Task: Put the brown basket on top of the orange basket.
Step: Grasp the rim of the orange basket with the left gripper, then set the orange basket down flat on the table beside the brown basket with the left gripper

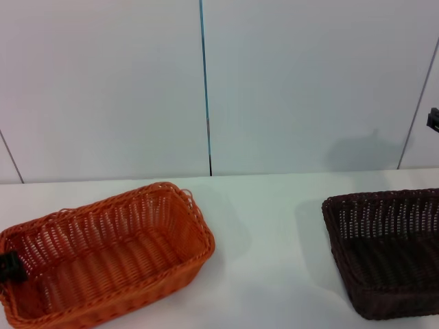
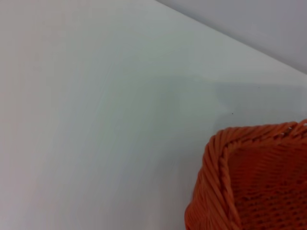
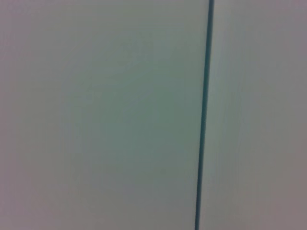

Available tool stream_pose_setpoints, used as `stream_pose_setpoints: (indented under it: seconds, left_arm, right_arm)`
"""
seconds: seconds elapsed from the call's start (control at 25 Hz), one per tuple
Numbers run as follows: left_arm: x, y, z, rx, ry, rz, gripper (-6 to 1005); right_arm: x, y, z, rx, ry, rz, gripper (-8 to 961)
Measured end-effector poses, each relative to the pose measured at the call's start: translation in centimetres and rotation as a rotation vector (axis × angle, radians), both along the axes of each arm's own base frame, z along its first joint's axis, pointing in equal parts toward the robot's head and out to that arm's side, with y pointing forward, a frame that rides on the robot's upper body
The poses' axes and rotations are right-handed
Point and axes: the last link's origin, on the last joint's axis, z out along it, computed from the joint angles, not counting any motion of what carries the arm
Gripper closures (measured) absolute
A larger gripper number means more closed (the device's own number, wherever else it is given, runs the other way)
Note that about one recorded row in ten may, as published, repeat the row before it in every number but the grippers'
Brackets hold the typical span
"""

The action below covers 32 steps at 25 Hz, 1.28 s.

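Observation:
The orange basket (image 1: 103, 253) sits empty on the white table at the front left, angled, and its corner (image 2: 249, 182) shows in the left wrist view. The brown basket (image 1: 391, 250) rests empty at the front right, partly cut off by the view's edge. A small black part of my left gripper (image 1: 9, 266) shows at the orange basket's left end, by the rim. A sliver of my right gripper (image 1: 433, 120) appears at the right edge, high above the brown basket. Neither gripper is fully visible.
The white table (image 1: 267, 233) spans between the two baskets. A white panelled wall (image 1: 206, 82) with a dark vertical seam (image 3: 204, 115) stands behind the table.

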Motion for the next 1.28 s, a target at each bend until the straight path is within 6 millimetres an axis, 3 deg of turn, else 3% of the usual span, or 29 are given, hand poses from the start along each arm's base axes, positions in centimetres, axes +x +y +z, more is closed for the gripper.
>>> stream_pose_setpoints:
  seconds: [0.84,1.28]
  left_arm:
    - [2.4,-0.3,3.1,-0.002,-0.263,-0.023,852]
    - [3.6,-0.8,2.0,-0.042,-0.337,-0.061,849]
  right_arm:
    - [-0.2,0.5,-0.2,-0.016,-0.046,0.0,149]
    - [-0.2,0.6,0.2,-0.009,-0.073,0.002,149]
